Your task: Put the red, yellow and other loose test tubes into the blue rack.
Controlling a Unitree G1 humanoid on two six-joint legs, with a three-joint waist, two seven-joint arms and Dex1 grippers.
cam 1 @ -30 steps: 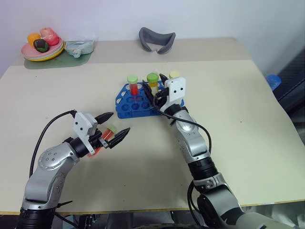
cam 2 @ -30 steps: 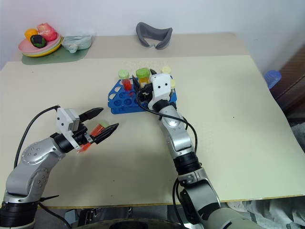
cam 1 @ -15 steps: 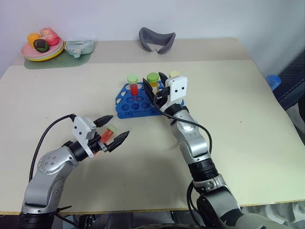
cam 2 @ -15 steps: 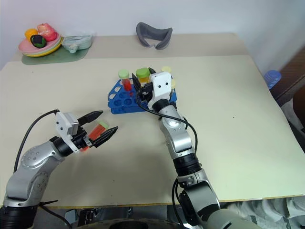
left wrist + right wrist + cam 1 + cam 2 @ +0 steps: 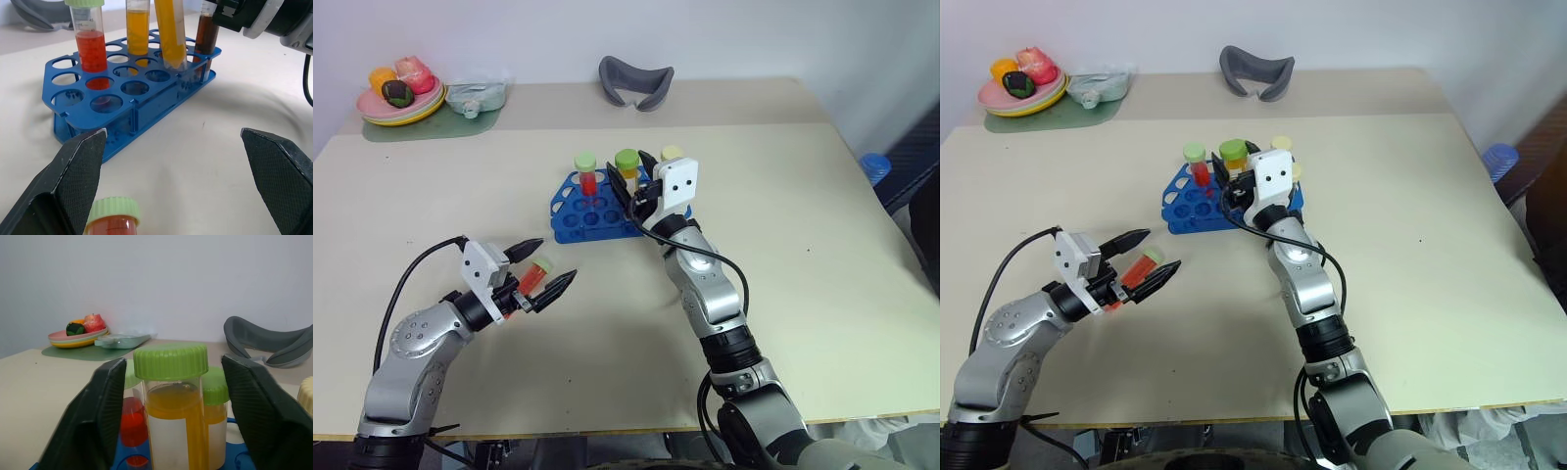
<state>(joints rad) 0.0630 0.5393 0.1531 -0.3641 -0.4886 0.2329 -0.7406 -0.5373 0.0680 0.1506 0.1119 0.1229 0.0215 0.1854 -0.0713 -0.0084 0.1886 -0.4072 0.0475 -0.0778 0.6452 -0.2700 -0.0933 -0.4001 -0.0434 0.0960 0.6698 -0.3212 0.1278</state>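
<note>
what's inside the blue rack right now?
The blue rack holds upright tubes along its back: a red tube, an orange tube, a yellow tube and a dark brown tube. Front holes are empty. The right end effector covers the far end.

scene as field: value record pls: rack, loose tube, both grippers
rack: blue plastic test-tube rack, mid-table, holding several capped tubes
loose tube: red-filled, green-capped test tube on the table below the left gripper's fingers
left gripper: open, fingers apart above the red tube
right gripper: at rack, fingers flanking a yellow-filled green-capped tube, gaps visible each side
</note>
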